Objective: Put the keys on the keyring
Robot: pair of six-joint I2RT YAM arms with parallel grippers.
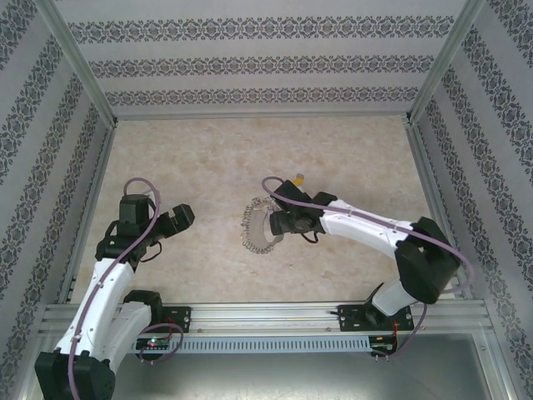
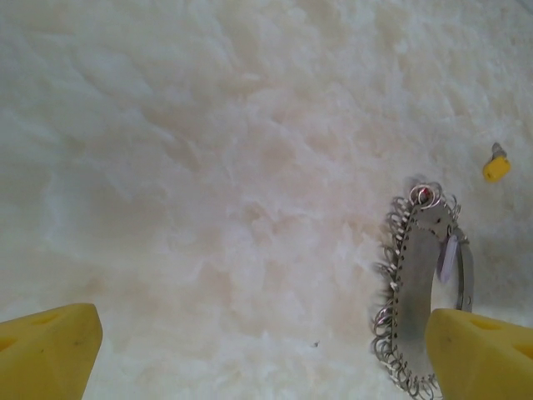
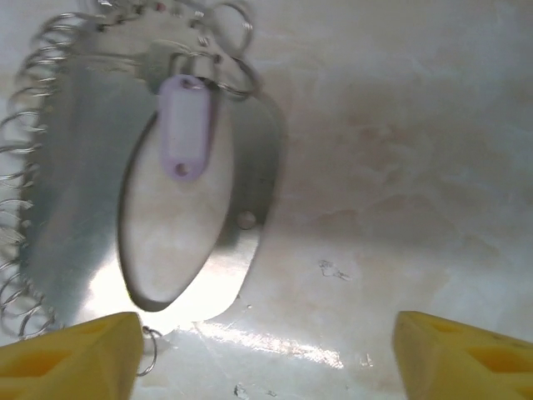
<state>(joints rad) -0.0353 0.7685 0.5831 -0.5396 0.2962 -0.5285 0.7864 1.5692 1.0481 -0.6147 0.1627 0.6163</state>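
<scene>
Keyring [image 3: 83, 192] flat on marbled beige table [image 3: 400, 167], upper left of frame. Silver band around oval opening, small wire rings [image 3: 21, 158] fringing left edge. Pale lilac plastic key [image 3: 181, 129] tag at top end, overlapping opening. Right gripper [image 3: 266, 358] jaws wide apart; yellow fingertips [image 3: 75, 358] at bottom corners, left one over keyring's lower end, other over bare table.

The left arm bends low, its left gripper [image 1: 178, 218] spread wide (yellow fingertips [image 2: 46, 350] far apart). The right arm reaches inward, elbow bent, right gripper [image 1: 279, 222] angled down, jaws parted.
</scene>
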